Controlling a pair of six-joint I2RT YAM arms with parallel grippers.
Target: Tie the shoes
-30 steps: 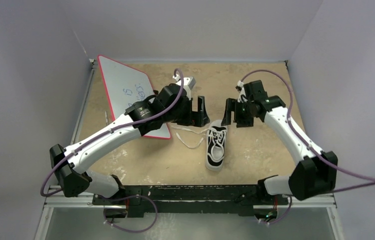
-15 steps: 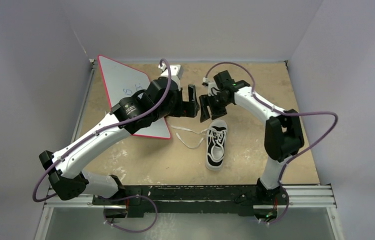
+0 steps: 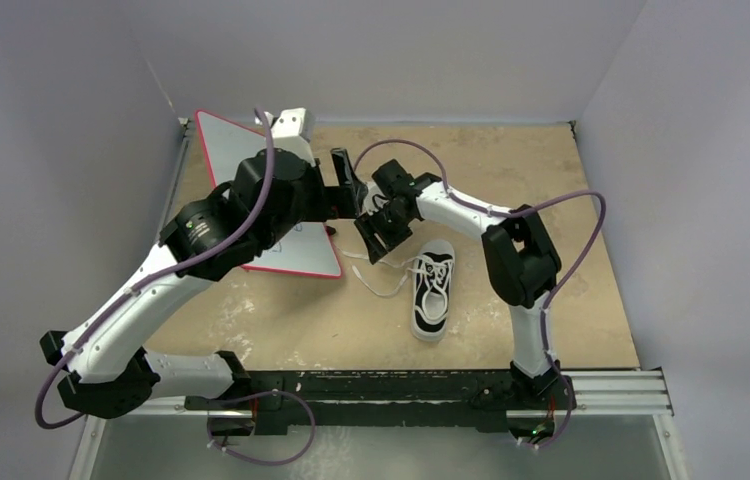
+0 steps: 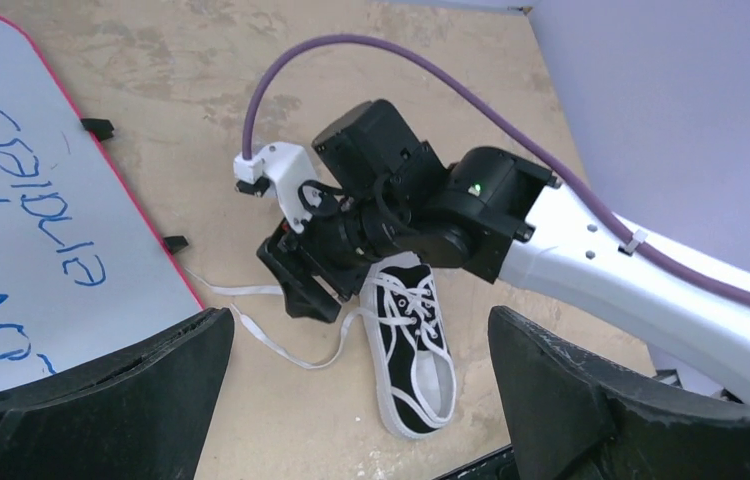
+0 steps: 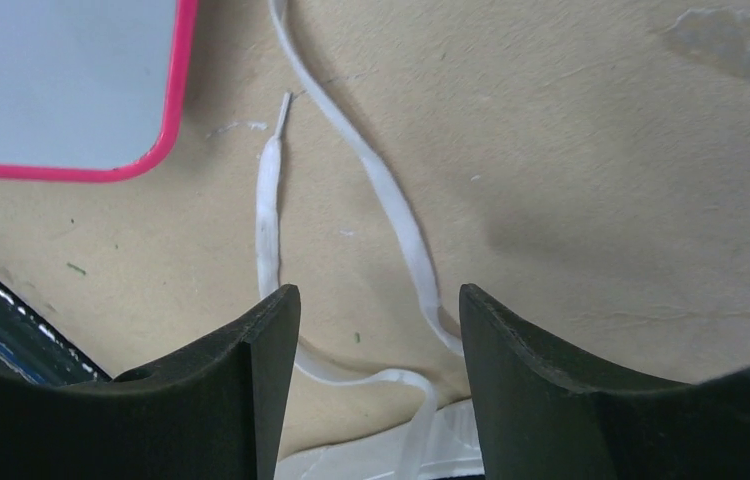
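Whiteboard (image 3: pixel 229 150) with a pink rim and blue handwriting lay at the far left of the tan counter (image 3: pixel 521 155), one corner reaching toward the middle. The left arm (image 3: pixel 151 290) stretched up from its base and across the board, hiding much of it in the top view. The left claw (image 4: pixel 359 330) hung above the board's right edge with its jaws spread wide and nothing between them. Its own camera looked down past both fingers at the shoe and at the other arm's wrist.

Just right of the board's near corner, the long white laces (image 3: pixel 376 278) lay loose and untied on the counter, running in slack loops from the shoe toward the board. One strand ended in a bare tip close to the pink rim.

The right claw (image 5: pixel 379 300) was poised over those laces, between the board and the shoe. Its jaws stood apart and gripped nothing. In its wrist view the strands lay on the counter across the gap between the fingers, and whether the fingers touched them could not be told.

The shoe (image 3: pixel 432 295), a small black sneaker with white stripes and a white sole, sat upright near the counter's middle, toe toward the far wall, heel toward the bases. The right arm (image 3: pixel 521 260) rose beside it and bent back leftward over it.
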